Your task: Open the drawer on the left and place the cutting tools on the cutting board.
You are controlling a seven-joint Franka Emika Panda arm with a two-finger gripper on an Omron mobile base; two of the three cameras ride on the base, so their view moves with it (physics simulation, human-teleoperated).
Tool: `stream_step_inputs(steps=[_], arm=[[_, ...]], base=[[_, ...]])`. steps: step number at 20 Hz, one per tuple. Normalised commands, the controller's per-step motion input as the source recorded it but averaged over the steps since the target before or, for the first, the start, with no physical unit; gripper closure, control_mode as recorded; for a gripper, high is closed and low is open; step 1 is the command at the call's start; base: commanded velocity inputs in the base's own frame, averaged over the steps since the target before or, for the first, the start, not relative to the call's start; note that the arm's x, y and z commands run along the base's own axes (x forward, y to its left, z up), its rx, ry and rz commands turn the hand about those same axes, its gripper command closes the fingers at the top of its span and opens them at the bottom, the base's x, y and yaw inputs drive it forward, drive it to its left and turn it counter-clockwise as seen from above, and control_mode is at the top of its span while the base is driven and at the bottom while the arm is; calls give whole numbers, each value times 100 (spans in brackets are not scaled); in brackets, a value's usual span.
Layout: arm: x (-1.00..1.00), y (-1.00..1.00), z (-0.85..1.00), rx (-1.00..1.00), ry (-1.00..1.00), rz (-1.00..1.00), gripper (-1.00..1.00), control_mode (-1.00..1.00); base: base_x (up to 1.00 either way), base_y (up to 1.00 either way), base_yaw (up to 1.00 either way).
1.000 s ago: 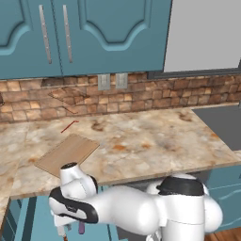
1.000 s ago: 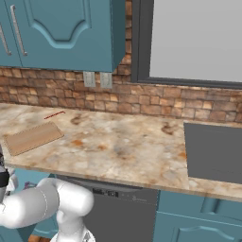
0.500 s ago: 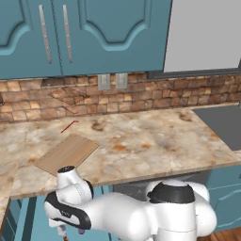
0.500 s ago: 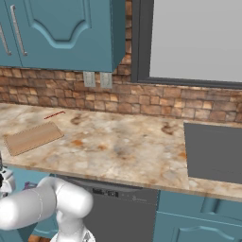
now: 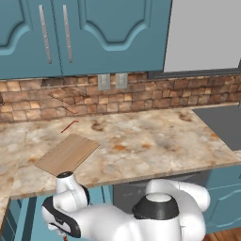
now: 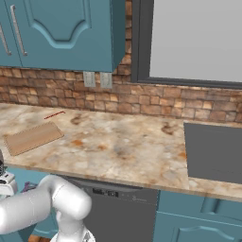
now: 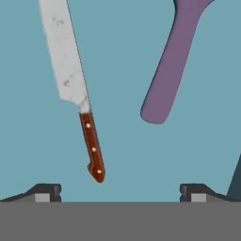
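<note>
Two tools lie on the teal drawer floor (image 7: pixel 122 155): silver-bladed knife with reddish-brown handle (image 7: pixel 75 89) at 10 o'clock, purple peeler handle (image 7: pixel 172 66) at 1 o'clock. Jaws spread wide, holding nothing. Light-brown wooden cutting board (image 5: pixel 67 154) rests on the tabletop (image 5: pixel 141 141).

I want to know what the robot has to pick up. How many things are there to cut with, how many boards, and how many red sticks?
Knives: 1, the knife in the drawer
Peelers: 1, the purple peeler beside it
Cutting boards: 1, the cutting board on the counter
Red sticks: 1, the red stick
Total: 4
</note>
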Motion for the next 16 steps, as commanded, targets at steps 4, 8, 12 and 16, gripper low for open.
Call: stream_step_inputs(steps=[4,8,12,16], arm=[[15,23,-25,0,0,0,-100,-100],[13,30,-21,0,0,0,-100,-100],[14,35,-23,0,0,0,-100,-100],[2,14,-38,0,0,0,-100,-100]], base=[[0,0,0],[0,0,0],[0,0,0],[0,0,0]])
